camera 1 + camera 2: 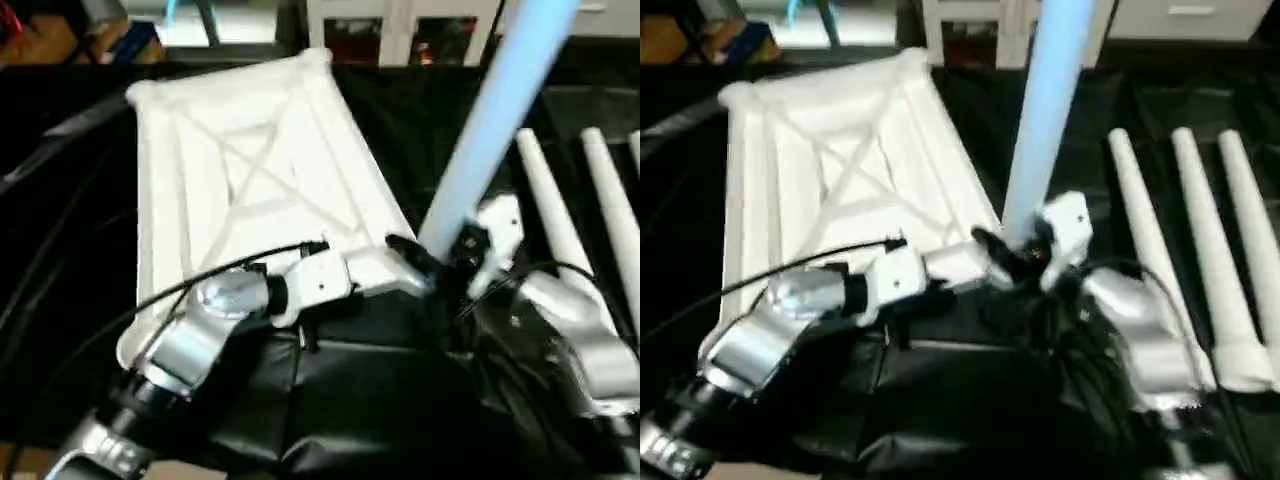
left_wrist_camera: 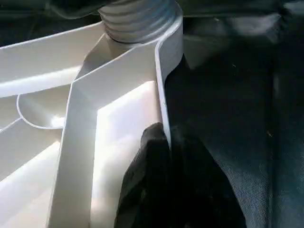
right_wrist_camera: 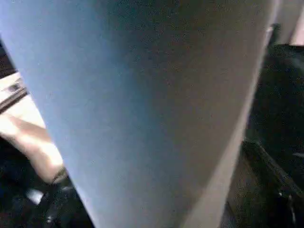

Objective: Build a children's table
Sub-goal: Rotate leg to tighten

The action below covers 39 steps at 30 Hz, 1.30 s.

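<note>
The left tool [image 1: 405, 255] is clamped on the near rim of the table top [image 1: 250, 170], one black finger [image 2: 152, 156] inside the rim wall and its partner outside, just beside the corner socket [image 2: 142, 21]. The right tool [image 1: 1025, 250] sits at the base of the upright leg [image 1: 500, 110]; whether its fingers grip the leg or stand apart cannot be told. The threaded end of the leg is seated in that corner socket, between the two tools. The leg's long axis runs steeply upward from the socket and leans slightly away from the left tool. The top lies ribbed side up on the black-covered counter [image 1: 380, 400], its long axis running away from the left tool. Judged step: fitting the first leg. The next move likely calls for turning the leg fully home while the left tool steadies the top. Three further legs [image 1: 1200, 250] lie parallel beyond the right tool, narrow ends away.
</note>
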Available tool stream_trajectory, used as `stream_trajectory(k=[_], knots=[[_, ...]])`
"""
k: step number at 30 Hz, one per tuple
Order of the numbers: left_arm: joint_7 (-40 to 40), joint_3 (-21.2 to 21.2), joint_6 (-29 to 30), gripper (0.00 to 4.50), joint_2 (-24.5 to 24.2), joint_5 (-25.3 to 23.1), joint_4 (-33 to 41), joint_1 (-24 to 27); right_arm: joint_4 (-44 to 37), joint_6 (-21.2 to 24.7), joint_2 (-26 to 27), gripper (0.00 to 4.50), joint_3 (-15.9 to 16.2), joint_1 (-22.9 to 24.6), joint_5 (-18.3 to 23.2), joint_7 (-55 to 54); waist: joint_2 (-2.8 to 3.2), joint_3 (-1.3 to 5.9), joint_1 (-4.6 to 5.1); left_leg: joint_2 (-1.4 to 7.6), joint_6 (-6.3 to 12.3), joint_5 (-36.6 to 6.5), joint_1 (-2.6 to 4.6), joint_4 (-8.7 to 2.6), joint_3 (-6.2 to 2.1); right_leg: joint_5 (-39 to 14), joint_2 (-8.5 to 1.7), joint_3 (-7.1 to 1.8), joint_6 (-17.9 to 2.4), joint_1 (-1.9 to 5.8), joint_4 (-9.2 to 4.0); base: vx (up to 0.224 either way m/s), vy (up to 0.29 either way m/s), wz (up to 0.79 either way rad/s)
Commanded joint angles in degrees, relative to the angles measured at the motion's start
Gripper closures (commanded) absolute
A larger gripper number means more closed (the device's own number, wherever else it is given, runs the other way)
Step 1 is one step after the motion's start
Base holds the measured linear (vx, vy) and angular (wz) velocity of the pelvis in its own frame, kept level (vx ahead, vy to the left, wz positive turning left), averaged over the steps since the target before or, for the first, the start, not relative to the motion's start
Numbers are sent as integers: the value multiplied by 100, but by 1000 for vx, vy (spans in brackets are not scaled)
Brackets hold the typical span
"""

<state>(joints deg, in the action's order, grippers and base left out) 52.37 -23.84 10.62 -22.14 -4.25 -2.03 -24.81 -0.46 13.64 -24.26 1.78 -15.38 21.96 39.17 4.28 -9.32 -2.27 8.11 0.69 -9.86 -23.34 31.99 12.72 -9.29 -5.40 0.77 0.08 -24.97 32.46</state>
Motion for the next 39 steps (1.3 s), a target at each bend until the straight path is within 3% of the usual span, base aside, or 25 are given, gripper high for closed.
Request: stream_trajectory(k=[1, 4, 5, 9, 12, 16, 19, 20, 21, 22, 24, 26, 29, 30, 31, 32, 33, 34, 35, 37, 38, 39], knots=[[344, -105, -119, 450, -285, 21, -270, 336, -94, 95, -301, 168, -746, 76, 107, 4, -131, 430, 14, 467, 1282, 93, 188, -236, -228, 677, -287, -151, -1655, 285, -121, 0, 0, 0], [352, -96, -150, 450, -290, 22, -297, 334, -106, 110, -326, 197, -710, 114, 124, 32, -121, 391, 8, 487, 1101, -378, 196, -280, -231, -118, -298, -144, -1631, 272, -190, 0, 0, 0], [360, -88, -151, 450, -282, 24, -296, 336, -116, 115, -332, 205, -676, 127, 139, 28, -118, 368, 5, 498, 894, -718, 217, -319, -237, -631, -299, -153, -1557, 257, -239, 0, 0, 0], [383, -118, -114, 450, -259, 54, -226, 339, -191, 211, -263, 227, -516, 154, 213, 16, -138, 365, 37, 487, 602, -1096, 223, -349, -240, -1058, -304, -172, -1441, 248, -279, 0, 0, 0], [381, -140, -144, 450, -278, 77, -234, 341, -193, 220, -244, 232, -503, 158, 184, -3, -144, 386, 42, 475, 595, -1005, 219, -333, -237, -923, -310, -179, -1418, 254, -265, 0, 0, 0], [338, -196, -147, 450, -267, 10, -231, 361, -23, 269, -75, 237, -362, 98, -218, -503, -147, 404, 51, 456, 716, -712, 190, -302, -234, -590, -302, -168, -1460, 266, -223, 0, 0, 0], [114, -335, 62, 450, -92, -210, -278, 295, 399, 422, 269, 241, -234, -75, -718, -1389, -138, 401, 84, 450, 665, -784, 172, -309, -241, -785, -299, -159, -1464, 270, -234, 0, 0, 0], [88, -350, 89, 450, -70, -233, -284, 287, 444, 439, 307, 241, -223, -94, -768, -1482, -128, 381, 112, 448, 568, -935, 176, -332, -244, -1064, -297, -158, -1428, 258, -266, 0, 0, 0], [-303, -473, 487, 450, 315, -429, -399, 162, 1080, 563, 803, 243, -238, -382, -1161, -2605, -123, 387, 119, 452, 498, -1022, 182, -337, -251, -1181, -302, -155, -1406, 262, -266, 0, 0, 0], [-303, -473, 487, 450, 315, -429, -399, 162, 1080, 563, 803, 245, -238, -382, -1161, -2605, -112, 349, 182, 435, 309, -1182, 161, -355, -262, -1486, -298, -153, -1357, 221, -303, 0, 0, 0], [-587, -579, 778, 450, 681, -539, -531, 24, 1709, 448, 1257, 247, -419, -686, -1350, -3662, -125, 354, 241, 426, 22, -1590, 183, -391, -294, -2011, -298, -145, -1182, 233, -345, 0, 0, 0], [-834, -628, 891, 450, 970, -614, -677, -96, 2163, 319, 1507, 248, -481, -902, -1323, -4013, -131, 342, 256, 428, -104, -1916, 216, -410, -296, -2201, -286, -160, -1035, 183, -395, 0, 0, 0], [-1216, -732, 864, 450, 1530, -702, -1012, -399, 3097, -246, 1961, 248, -502, -1402, -1159, -4048, -138, 312, 318, 414, -285, -2624, 267, -430, -329, -2732, -292, -147, -838, 121, -471, 0, 0, 0], [-1208, -744, 772, 450, 1531, -718, -1042, -435, 3056, -355, 1998, 248, -489, -1450, -1066, -3742, -179, 300, 327, 413, -296, -2721, 266, -440, -335, -2797, -278, -135, -788, 117, -485, 0, 0, 0], [-1152, -735, 684, 450, 1467, -718, -1036, -436, 2879, -393, 1959, 248, -441, -1432, -1011, -3407, -177, 307, 324, 413, -299, -2852, 274, -453, -352, -2856, -275, -127, -707, 120, -494, 0, 0, 0], [-1113, -706, 679, 450, 1415, -723, -1014, -416, 2737, -427, 1912, 192, -395, -1406, -1021, -3223, -173, 315, 315, 416, -286, -2869, 269, -462, -358, -2828, -275, -125, -677, 128, -495, 0, 0, 0], [-1014, -654, 565, 450, 1271, -724, -967, -363, 2417, -467, 1797, 192, -319, -1321, -973, -2821, -181, 329, 313, 430, -255, -2781, 252, -481, -364, -2623, -271, -121, -667, 157, -484, 0, 0, 0], [-953, -625, 483, 450, 1180, -724, -937, -327, 2229, -484, 1726, 192, -276, -1264, -938, -2601, -184, 360, 283, 445, -164, -2572, 235, -486, -361, -2258, -277, -130, -701, 198, -470, 0, 0, 0], [-935, -612, 456, 450, 1146, -737, -921, -310, 2169, -511, 1698, 169, -248, -1249, -916, -2540, -182, 363, 272, 461, -70, -2373, 244, -477, -321, -1882, -273, -155, -829, 173, -457, 0, 0, 0], [-838, -574, 432, 450, 1036, -715, -880, -257, 1992, -506, 1598, 160, -231, -1188, -806, -2361, -198, 374, 262, 445, 61, -2087, 219, -456, -286, -1567, -270, -158, -1027, 199, -421, 0, 0, 0], [-495, -457, 170, 450, 675, -581, -759, -110, 1340, -355, 1163, 160, -177, -949, -545, -1718, -195, 380, 248, 444, 108, -2008, 211, -449, -284, -1523, -283, -158, -1062, 219, -416, 0, 0, 0], [-279, -339, 28, 450, 432, -466, -680, -9, 837, -179, 785, 137, -153, -746, -343, -1205, -178, 402, 171, 467, 223, -1800, 227, -438, -294, -1347, -292, -159, -1046, 266, -395, 0, 0, 0]])
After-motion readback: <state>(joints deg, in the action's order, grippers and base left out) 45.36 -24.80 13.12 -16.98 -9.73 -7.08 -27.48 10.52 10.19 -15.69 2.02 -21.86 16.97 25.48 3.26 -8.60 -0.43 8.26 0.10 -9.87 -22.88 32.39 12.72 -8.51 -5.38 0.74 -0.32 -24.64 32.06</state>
